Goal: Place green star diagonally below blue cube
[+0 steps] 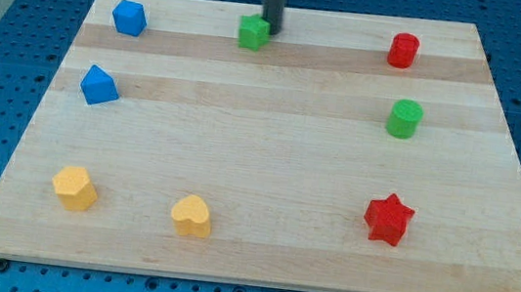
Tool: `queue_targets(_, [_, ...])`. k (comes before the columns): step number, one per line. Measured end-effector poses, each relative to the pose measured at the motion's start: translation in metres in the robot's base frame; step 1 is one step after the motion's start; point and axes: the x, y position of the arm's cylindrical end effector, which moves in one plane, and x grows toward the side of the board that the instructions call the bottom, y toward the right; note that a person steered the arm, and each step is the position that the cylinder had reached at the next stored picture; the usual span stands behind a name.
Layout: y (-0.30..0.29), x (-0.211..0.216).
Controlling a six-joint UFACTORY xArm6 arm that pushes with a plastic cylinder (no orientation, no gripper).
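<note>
Nearest the camera, along the bottom of the frame, the desk [257, 264] carries 2 yellow blocks: a yellow block [75, 188] at lower left and a yellow heart [192, 216] just right of it. A red star [389, 219] sits at lower right.

In the middle band, a blue block [99, 85] lies at the left edge and a green cylinder [404, 118] at the right.

Along the top of the frame stand the blue cube [129, 17] at upper left, a red cylinder [403, 50] at upper right, and the green star [253, 32] at upper centre.

There is no hand on this rig, so nothing is clenched or grasped. My tip [272, 26] stands touching or just beside the green star, on its right and slightly farther side.

Judgement: the pushing step is at its start, with the star well apart from the blue cube. The next move calls for a push toward the frame's left and slightly toward the bottom, ending between the blue cube and the blue block, offset to their right. The risk is the star slipping off the tip sideways.
</note>
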Motion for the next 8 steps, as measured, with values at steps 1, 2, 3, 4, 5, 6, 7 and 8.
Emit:
queue_targets(1, [-0.025, 0.025])
queue_targets(2, [-0.044, 0.046])
queue_targets(3, [-0.061, 0.048])
queue_targets(4, [-0.064, 0.015])
queue_targets(5, [-0.112, -0.03])
queue_targets(6, [-0.187, -0.044])
queue_targets(7, [-0.252, -0.045])
queue_targets(8, [-0.212, -0.007])
